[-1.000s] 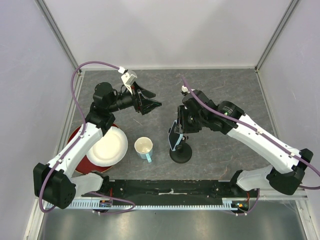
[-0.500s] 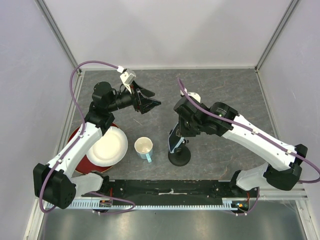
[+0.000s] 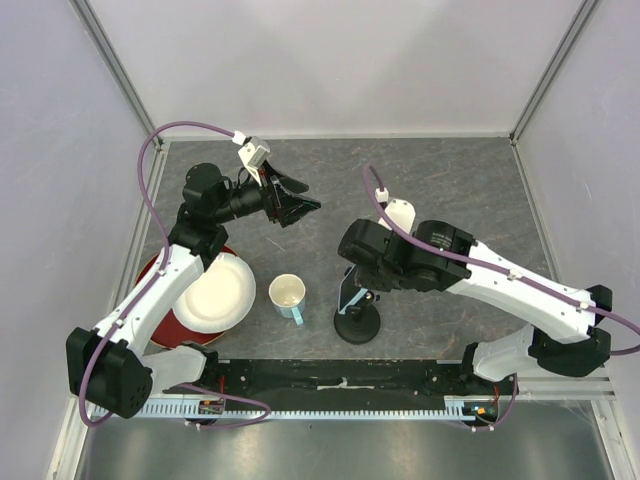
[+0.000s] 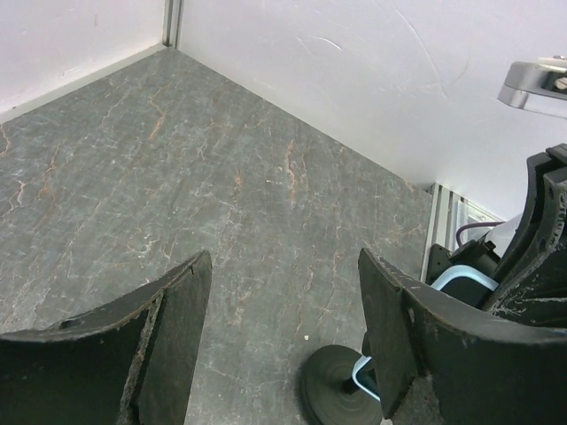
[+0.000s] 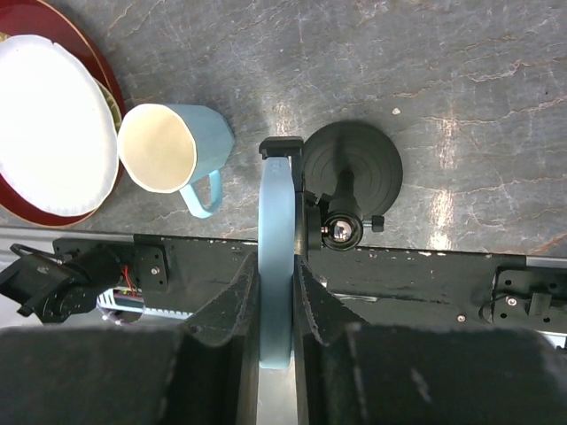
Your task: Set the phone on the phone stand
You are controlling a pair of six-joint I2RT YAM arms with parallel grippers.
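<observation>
- The table is a dark grey slab with pale, stone-like veins and a few rusty streaks, matte and evenly lit.
- Plain pale walls close it in at the back and on both sides, with slanting metal posts at the back corners.
- A black bar runs along the near edge, where both arms are mounted, with a slotted metal rail just in front of it.
- The phone stand sits near the front middle of the table on its round black base.
- The right tool is clenched on the phone, its two fingers pressing the flat faces.
- The phone is seen edge-on as a light blue strip, held upright right against the stand's post, its far end meeting a small black clip on the stand.
- Whether the phone is fully seated in the clip cannot be told.
- The left tool hangs over the bare back-left part of the table, jaws spread and holding nothing.
- A light blue cup stands just left of the stand.
- Further left, a white plate lies on a red plate.
</observation>
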